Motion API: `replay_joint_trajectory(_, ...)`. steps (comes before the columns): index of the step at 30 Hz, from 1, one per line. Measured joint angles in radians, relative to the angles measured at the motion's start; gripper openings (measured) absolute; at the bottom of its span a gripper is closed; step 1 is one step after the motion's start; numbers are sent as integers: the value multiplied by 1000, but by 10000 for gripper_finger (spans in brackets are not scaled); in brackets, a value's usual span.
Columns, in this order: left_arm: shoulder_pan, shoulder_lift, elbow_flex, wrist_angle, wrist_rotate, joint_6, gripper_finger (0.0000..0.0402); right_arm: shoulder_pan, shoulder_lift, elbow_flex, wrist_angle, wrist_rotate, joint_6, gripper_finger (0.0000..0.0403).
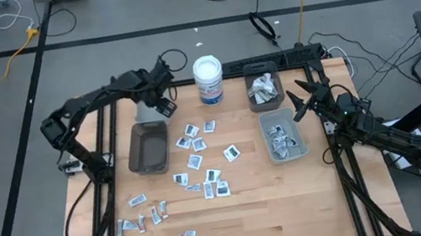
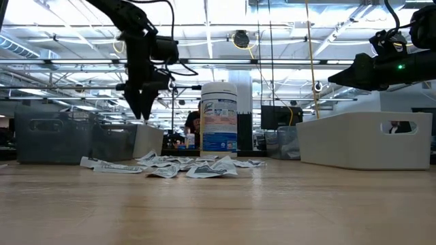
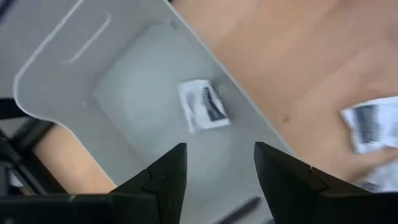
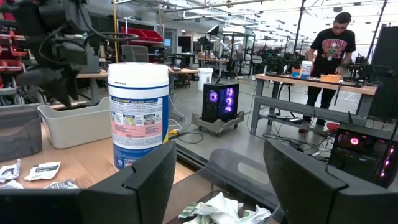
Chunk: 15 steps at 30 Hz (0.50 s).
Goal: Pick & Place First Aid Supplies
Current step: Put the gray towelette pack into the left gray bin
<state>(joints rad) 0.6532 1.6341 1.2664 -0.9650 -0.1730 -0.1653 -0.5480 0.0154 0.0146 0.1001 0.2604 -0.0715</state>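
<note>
The left gripper [image 3: 216, 180] hung over a pale bin [image 3: 74, 68] at the table's back, left of centre, its fingers parted with nothing between them; below lay one white packet [image 3: 203, 106] on the bin floor, apart from the fingers; that reads as a drop just made, the placing step. The next move, I'd judge, called for a swing back toward the loose packets [image 1: 197, 167] mid-table and a careful pinch on one flat piece.

The right gripper [image 1: 302, 99] waited with fingers wide, above the right-hand bins.

Counting from overhead: four bins, namely the pale one, a dark bin [image 1: 147, 147] beside it, and two on the right [image 1: 265, 88] [image 1: 283, 134], both holding packets; one white tub [image 1: 209, 80]; roughly twenty packets scattered on the wood, too small for an exact tally.
</note>
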Motion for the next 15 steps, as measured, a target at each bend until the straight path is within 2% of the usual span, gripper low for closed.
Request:
replay_joint_trajectory(6, -34, 0, 41, -41, 44, -79, 175, 0, 0, 0, 0, 0, 0, 238)
replay_joint_trajectory(15, -186, 1, 41, 110, 142, -242, 159, 0, 0, 0, 0, 0, 0, 238)
